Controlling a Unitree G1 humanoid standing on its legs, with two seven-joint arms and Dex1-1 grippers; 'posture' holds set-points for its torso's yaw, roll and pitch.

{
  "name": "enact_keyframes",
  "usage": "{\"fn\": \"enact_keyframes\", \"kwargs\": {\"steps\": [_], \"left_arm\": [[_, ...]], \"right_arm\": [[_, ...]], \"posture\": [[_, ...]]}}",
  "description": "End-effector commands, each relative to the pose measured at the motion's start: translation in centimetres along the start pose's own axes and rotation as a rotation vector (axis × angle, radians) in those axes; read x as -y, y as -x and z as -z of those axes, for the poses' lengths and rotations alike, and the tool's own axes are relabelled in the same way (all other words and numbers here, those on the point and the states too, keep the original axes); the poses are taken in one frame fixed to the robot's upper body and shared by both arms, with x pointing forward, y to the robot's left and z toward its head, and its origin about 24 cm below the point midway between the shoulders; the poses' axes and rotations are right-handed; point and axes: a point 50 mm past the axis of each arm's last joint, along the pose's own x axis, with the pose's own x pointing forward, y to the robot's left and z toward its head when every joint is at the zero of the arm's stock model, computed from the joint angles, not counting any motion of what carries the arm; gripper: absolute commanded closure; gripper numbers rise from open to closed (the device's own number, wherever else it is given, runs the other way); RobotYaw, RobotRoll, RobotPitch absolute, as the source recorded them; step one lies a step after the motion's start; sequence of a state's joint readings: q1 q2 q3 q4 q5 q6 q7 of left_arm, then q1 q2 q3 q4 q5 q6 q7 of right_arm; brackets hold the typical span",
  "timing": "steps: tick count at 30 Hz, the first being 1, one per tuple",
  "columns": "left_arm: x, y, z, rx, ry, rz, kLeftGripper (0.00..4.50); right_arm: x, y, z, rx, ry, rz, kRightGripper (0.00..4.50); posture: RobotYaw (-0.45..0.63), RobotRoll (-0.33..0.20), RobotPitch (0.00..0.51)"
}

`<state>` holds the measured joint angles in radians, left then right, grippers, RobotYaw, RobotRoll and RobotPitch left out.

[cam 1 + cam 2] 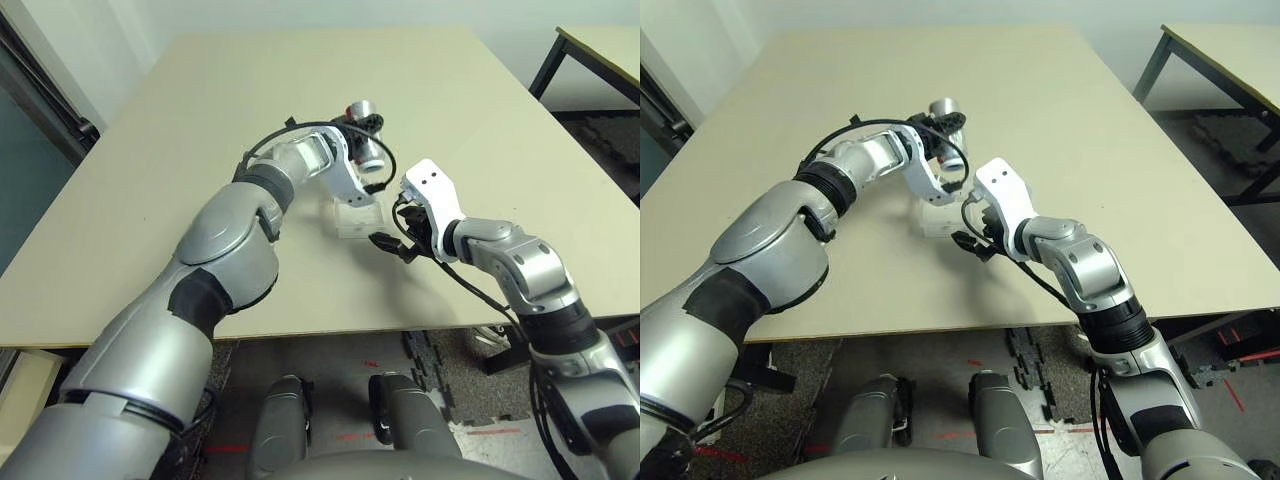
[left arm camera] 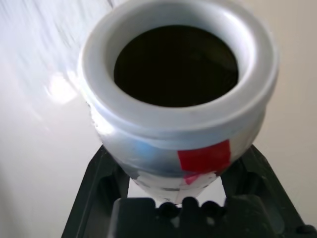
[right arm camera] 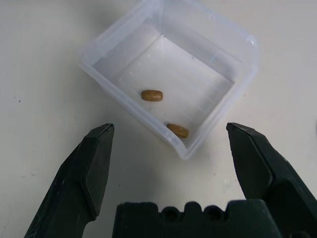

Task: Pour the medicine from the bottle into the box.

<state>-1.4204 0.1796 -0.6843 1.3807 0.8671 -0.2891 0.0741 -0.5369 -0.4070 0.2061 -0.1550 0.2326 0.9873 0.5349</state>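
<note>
My left gripper [image 1: 367, 126] is shut on the silvery-grey bottle [image 1: 360, 108] and holds it tipped just above and behind the box [image 1: 355, 218]. In the left wrist view the bottle [image 2: 178, 124] has its open white mouth facing the camera, with a dark inside and a red label patch, and the black fingers [image 2: 99, 173] clamp its sides. The clear box [image 3: 198, 84] sits on the table with two brown pills [image 3: 151, 95] in it. My right gripper [image 3: 169, 128] stands open at the box's near corner without touching it, its fingers [image 1: 385, 240] low over the table.
The beige table [image 1: 200, 120] has free surface all around the box. Its front edge [image 1: 300, 335] runs under my right forearm. A second table [image 1: 600, 45] with black legs stands at the back right. Black floor mats [image 1: 440, 360] lie below.
</note>
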Motion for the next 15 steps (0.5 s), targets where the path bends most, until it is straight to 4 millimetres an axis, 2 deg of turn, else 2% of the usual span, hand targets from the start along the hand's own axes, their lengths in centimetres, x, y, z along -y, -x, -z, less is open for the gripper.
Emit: {"fn": "enact_keyframes", "kwargs": {"steps": [1, 3, 6, 10, 15], "left_arm": [[0.3, 0.6, 2.6, -0.159, 0.614, -0.011, 1.78], [1.0, 1.2, 4.1, -0.239, 1.014, -0.049, 1.78], [2.5, 2.1, 5.9, -0.321, 1.387, -0.119, 1.78], [5.1, 3.4, 7.3, -0.425, 1.634, -0.177, 1.78], [9.8, 5.3, 7.9, -0.565, 1.857, -0.195, 1.78]], "right_arm": [[0.2, 0.0, 0.0, -0.002, -0.004, -0.004, 0.00], [0.4, 0.1, 0.0, -0.006, -0.002, -0.002, 0.00], [0.6, 0.1, 0.1, -0.011, 0.003, -0.001, 0.00], [0.7, 0.1, 0.0, -0.016, 0.006, -0.004, 0.00], [0.6, 0.0, -0.1, -0.026, 0.013, -0.031, 0.00]], "posture": [[-0.03, 0.000, 0.082], [-0.01, 0.000, 0.081], [0.01, 0.000, 0.080], [0.04, 0.000, 0.081], [0.08, 0.000, 0.088]]}}
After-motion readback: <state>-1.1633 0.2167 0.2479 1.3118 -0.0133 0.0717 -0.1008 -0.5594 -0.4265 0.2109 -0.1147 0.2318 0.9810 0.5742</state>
